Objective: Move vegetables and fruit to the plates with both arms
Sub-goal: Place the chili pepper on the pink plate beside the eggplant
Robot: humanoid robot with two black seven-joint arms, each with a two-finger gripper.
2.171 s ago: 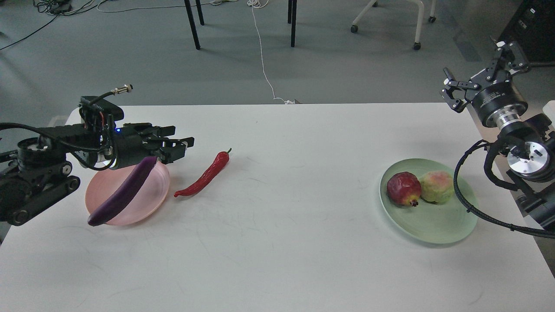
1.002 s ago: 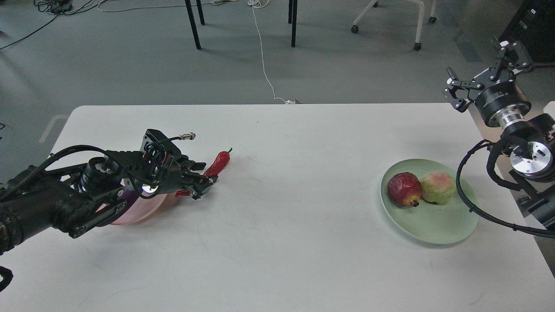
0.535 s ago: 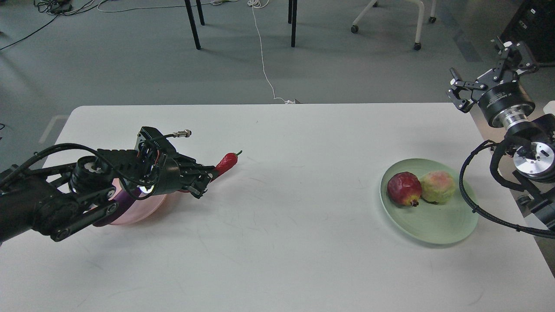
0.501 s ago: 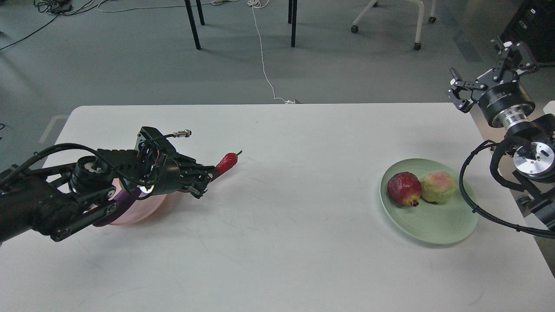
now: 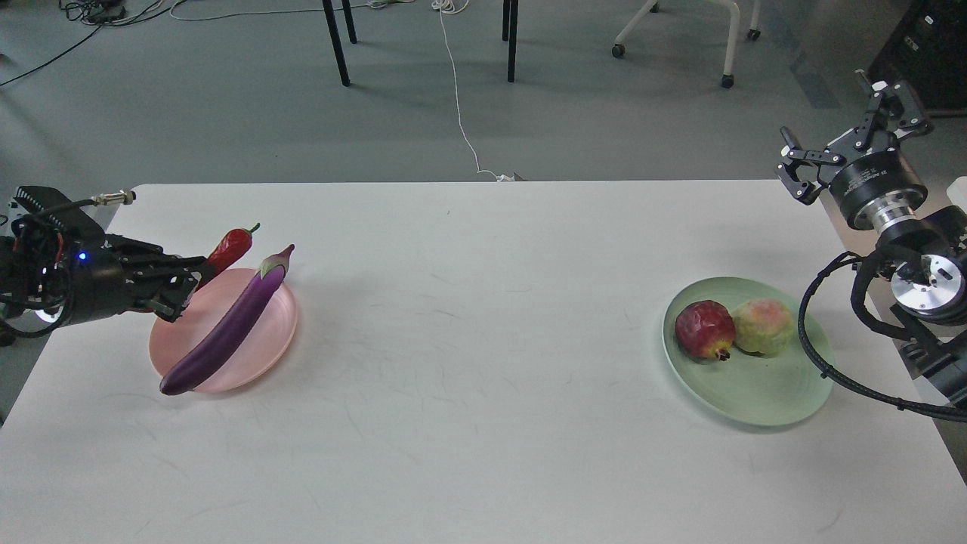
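Note:
The purple eggplant lies slantwise across the pale pink plate at the left. My left gripper is shut on the red chili pepper, whose free end sticks out over the plate's back rim. The dark red fruit and the yellow-green fruit sit side by side on the pale green plate at the right. My right gripper is open and empty, raised past the table's back right corner.
The white table spans the view. Behind it on the grey floor are black table legs, a white cable and a chair base on wheels. My right arm's black cable loops over the green plate's right rim.
My left gripper closed on the chili pepper on the table, lifted it and drew back left to the pink plate. The eggplant is uncovered again. The right arm barely moved.

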